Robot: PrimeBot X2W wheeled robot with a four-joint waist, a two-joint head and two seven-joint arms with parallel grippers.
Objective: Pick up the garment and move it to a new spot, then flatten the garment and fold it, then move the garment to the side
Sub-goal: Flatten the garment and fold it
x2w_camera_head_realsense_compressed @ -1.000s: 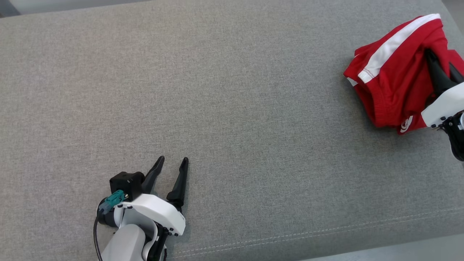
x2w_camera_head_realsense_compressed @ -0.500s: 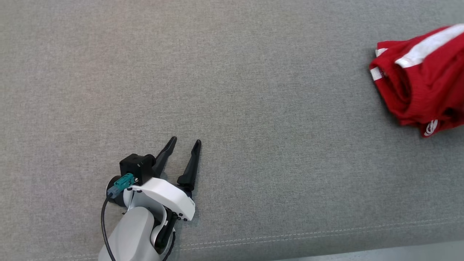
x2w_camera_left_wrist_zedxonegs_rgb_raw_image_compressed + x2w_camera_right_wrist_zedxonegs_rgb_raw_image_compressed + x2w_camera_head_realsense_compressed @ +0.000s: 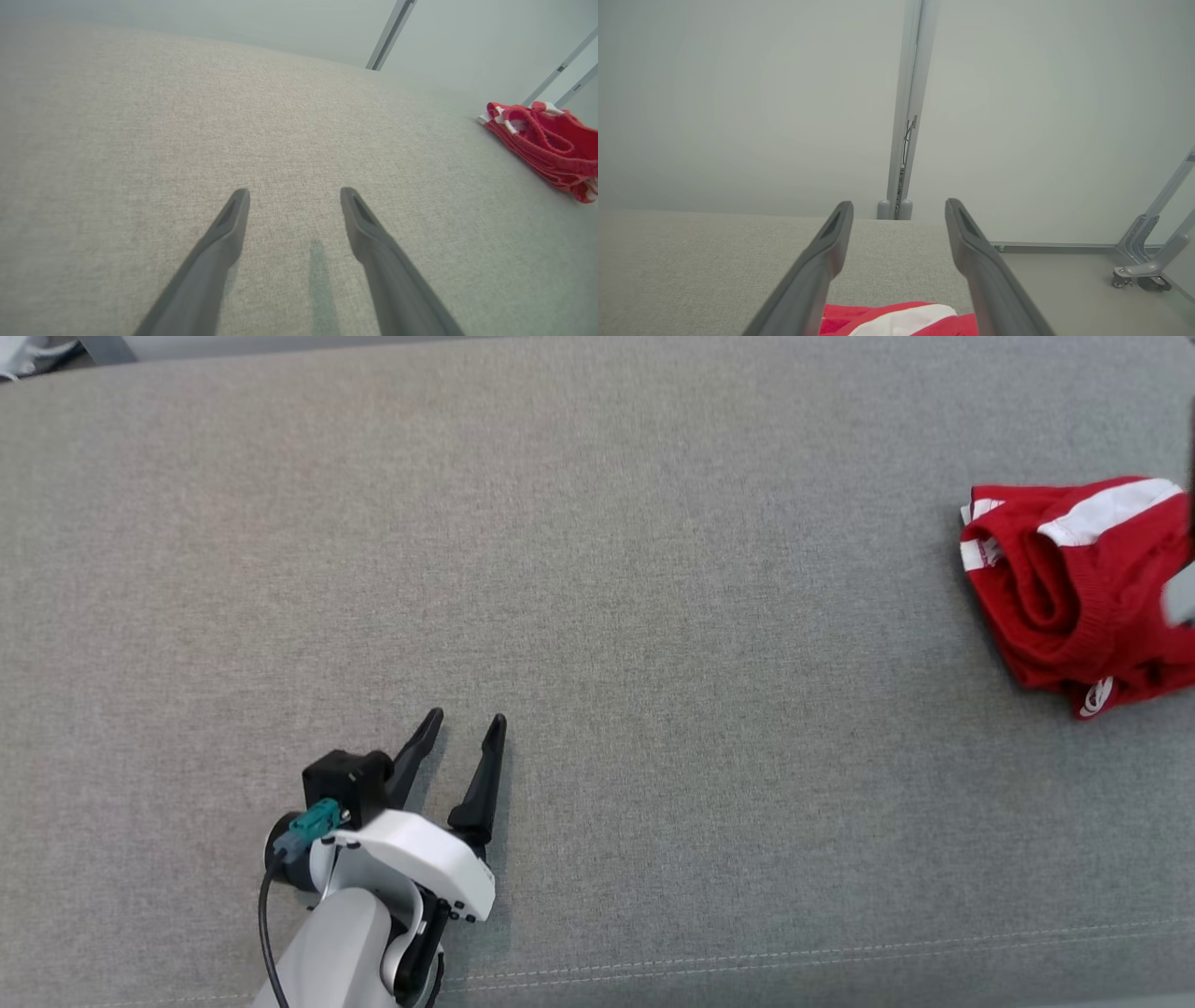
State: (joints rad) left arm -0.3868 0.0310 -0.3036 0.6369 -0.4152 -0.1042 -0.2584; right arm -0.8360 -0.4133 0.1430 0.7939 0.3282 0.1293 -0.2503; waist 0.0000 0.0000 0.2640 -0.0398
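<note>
The garment [image 3: 1074, 588] is a red piece with white stripes, folded into a layered bundle at the far right of the grey upholstered surface [image 3: 653, 569]. It also appears at the right edge of the left wrist view as a low pile, garment [image 3: 546, 140]. My right gripper [image 3: 899, 204] hangs open above it, nothing between its fingers, with the garment [image 3: 896, 322] just below them. A pale sliver of my right arm [image 3: 1184, 599] shows at the head view's right edge. My left gripper [image 3: 467, 717] rests open and empty at the lower left, far from the cloth, its fingers [image 3: 224, 233] just over the fabric.
A stitched seam [image 3: 840, 954] runs along the surface's front edge. Beyond the far edge stand pale wall panels with a vertical post [image 3: 906, 140]. A wheeled metal frame [image 3: 1143, 266] stands on the floor off the right end.
My right gripper has opened, let go of the garment and drawn back off it. The garment has settled into a lower bundle. The head camera has shifted; the left arm has stayed put.
</note>
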